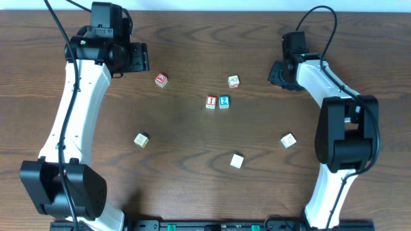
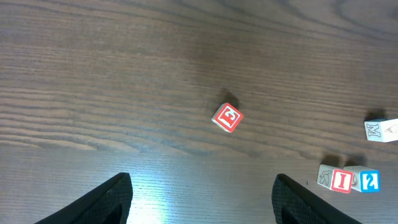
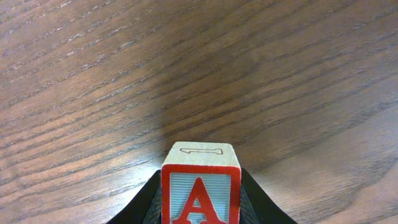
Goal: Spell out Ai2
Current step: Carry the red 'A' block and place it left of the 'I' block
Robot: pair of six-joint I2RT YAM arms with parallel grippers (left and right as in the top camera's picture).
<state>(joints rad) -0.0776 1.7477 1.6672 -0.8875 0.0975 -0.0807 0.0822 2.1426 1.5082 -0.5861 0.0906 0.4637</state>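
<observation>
Over the table's far right side, my right gripper (image 3: pixel 200 202) pinches the A block (image 3: pixel 200 180) between both fingers. Left gripper (image 2: pixel 202 205) spread wide above bare wood. I block (image 1: pixel 210 102) and 2 block (image 1: pixel 224 101) side by side, mid-table.

This looks like a robotics lab bench. A dark wood-grain desk (image 1: pixel 192 192) carries a white-and-black left arm (image 1: pixel 77 109) and right arm (image 1: pixel 321 77) based at its near edge, trailing black cables (image 1: pixel 56 25), with small letter blocks (image 1: pixel 237 160) scattered between them.
</observation>
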